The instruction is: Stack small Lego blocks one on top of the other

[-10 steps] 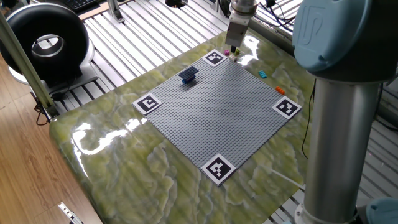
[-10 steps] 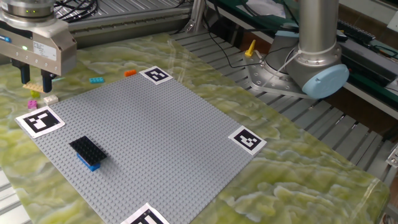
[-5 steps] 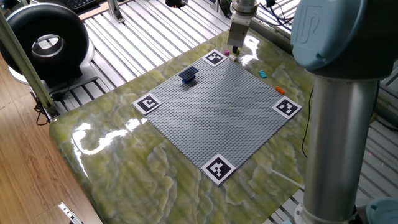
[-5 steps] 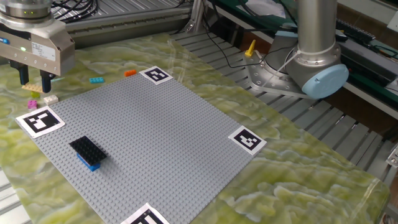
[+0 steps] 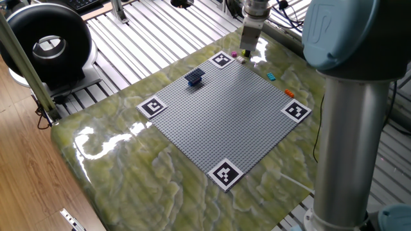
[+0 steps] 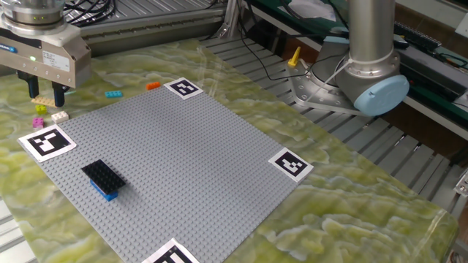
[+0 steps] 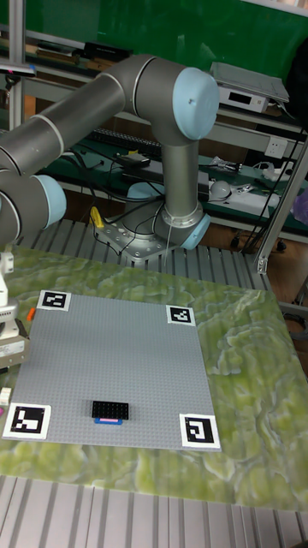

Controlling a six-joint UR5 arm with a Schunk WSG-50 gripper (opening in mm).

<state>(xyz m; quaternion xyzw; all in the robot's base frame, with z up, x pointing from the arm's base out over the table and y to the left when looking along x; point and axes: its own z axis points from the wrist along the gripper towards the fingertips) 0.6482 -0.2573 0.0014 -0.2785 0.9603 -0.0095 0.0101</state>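
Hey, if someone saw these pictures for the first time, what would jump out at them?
The large grey studded baseplate with black-and-white marker squares at its corners lies on the green marbled table. A black brick stacked on a blue one sits on the plate near one edge. The end effector hangs over tiny loose bricks just off one corner.

- Arm [image 7: 103,90]: thick round tubes, matte grey metal finish.
- Joint caps [image 7: 195,92]: light blue, rounded; one at each joint, incl. near the base [image 6: 380,93].
- Base [image 7: 150,244]: round grey flange w/ wide foot.
- Gripper [image 6: 45,93]: boxy pale grey/white body, small green indicator light on front face, blue strip along the top edge.
- Fingers [image 6: 59,95]: two, short, black.
- Wrist section above gripper: silver ribbed cylinder.
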